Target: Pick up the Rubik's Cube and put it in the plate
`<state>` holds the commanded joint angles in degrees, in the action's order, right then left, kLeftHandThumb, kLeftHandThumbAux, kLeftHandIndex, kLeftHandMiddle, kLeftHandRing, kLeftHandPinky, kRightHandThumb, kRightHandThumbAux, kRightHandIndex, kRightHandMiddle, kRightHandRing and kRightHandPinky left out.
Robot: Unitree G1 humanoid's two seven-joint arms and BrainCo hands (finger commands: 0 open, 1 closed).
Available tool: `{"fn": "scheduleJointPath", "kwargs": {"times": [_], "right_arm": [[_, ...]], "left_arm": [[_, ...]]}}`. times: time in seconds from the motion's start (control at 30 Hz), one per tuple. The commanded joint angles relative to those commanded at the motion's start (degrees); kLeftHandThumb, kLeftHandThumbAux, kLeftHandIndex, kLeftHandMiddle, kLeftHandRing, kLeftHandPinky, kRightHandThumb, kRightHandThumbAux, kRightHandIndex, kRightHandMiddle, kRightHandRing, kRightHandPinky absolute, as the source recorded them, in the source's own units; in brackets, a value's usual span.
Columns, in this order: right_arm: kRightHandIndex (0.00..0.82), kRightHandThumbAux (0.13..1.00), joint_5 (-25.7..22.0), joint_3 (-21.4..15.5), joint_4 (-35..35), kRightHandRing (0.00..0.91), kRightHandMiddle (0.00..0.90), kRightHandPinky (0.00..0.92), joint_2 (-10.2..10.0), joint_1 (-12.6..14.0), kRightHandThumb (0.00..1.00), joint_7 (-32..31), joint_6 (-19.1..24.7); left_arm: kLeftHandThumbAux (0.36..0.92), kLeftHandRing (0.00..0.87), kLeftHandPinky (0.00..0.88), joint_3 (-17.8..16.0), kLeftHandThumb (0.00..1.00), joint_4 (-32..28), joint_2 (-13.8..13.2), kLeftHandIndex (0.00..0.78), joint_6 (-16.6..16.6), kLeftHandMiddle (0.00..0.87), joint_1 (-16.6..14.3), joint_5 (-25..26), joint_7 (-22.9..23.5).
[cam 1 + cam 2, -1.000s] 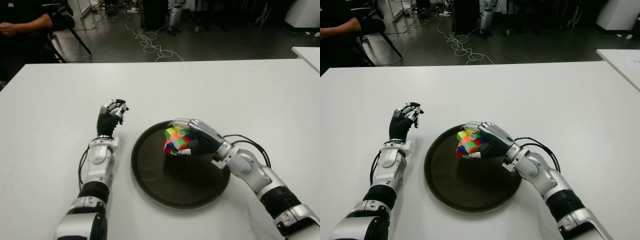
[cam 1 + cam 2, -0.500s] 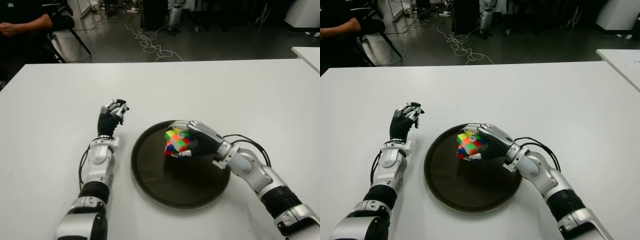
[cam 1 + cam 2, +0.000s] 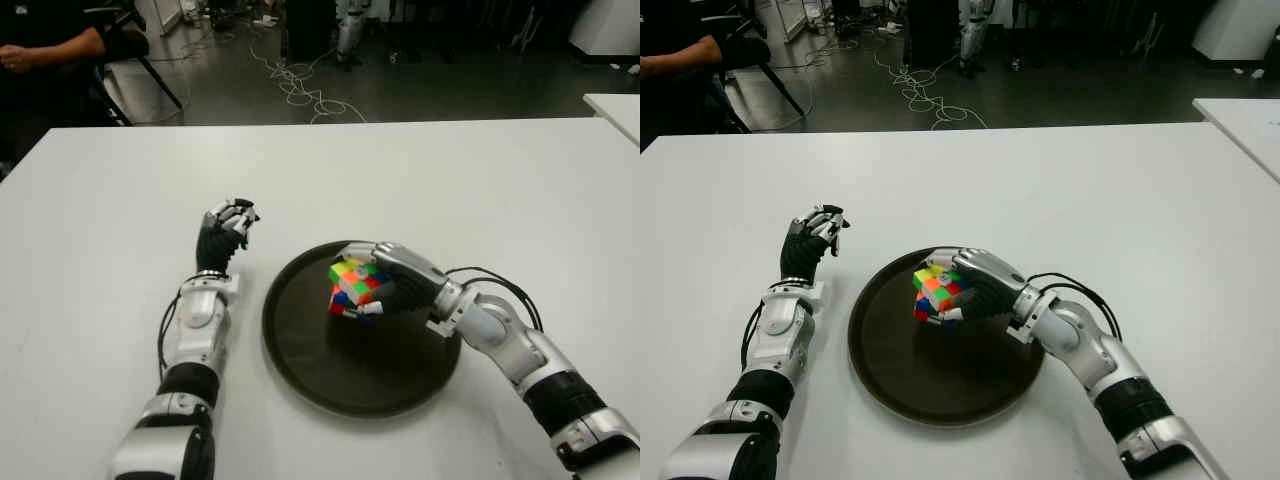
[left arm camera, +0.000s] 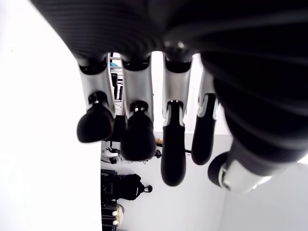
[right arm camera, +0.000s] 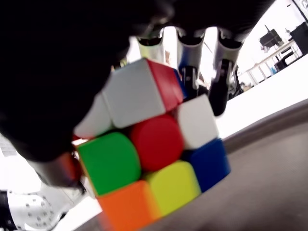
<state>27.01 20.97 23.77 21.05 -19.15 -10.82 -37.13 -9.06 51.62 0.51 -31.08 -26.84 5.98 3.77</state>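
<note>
Right hand [image 3: 400, 280] holds one Rubik's Cube [image 3: 355, 286] over one plate [image 3: 310, 350].

Robotics lab: floor cables [image 3: 300, 85], robot legs [image 3: 350, 30]

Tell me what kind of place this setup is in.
Probably a robotics lab or workshop. The white table stands on a dark floor strewn with loose cables, equipment stands along the far side, and a seated person shows at the far left edge.
</note>
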Motion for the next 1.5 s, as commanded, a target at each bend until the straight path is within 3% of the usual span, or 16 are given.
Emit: {"fn": "scheduleJointPath", "kwargs": {"times": [0.13, 0.47, 1.17, 1.5], "right_arm": [[0.002, 0.379, 0.73, 0.18, -0.09, 0.002, 0.003, 0.002, 0.41, -0.3, 0.015, -0.36, 0.47], [0.0, 0.291, 2.76, 0.39, 0.1, 0.0, 0.0, 0.0, 1.06, -0.78, 0.0, 0.26, 0.65], [0.0, 0.265, 3.57, 0.25, 0.74, 0.0, 0.0, 0.0, 1.06, -1.34, 0.0, 0.28, 2.75], [0.0, 0.251, 2.02, -0.73, 1.3, 0.0, 0.0, 0.0, 2.47, -2.92, 0.0, -0.72, 2.21]], "left_arm": [[0.656, 0.752, 0.768, 0.03, 0.856, 0.05, 0.0, 0.424, -0.15, 0.557, -0.05, -0.16, -0.28], [0.655, 0.729, 0.724, 0.27, 0.855, 0.07, -0.08, 0.424, 0.02, 0.56, -0.07, -0.82, -1.31], [0.656, 0.751, 0.76, 0.28, 0.855, 0.7, -0.36, 0.422, -0.21, 0.562, -0.39, -0.55, -0.28], [0.656, 0.745, 0.746, 0.46, 0.853, 0.96, -0.72, 0.422, 0.43, 0.564, -0.48, -0.87, -0.23]]}}
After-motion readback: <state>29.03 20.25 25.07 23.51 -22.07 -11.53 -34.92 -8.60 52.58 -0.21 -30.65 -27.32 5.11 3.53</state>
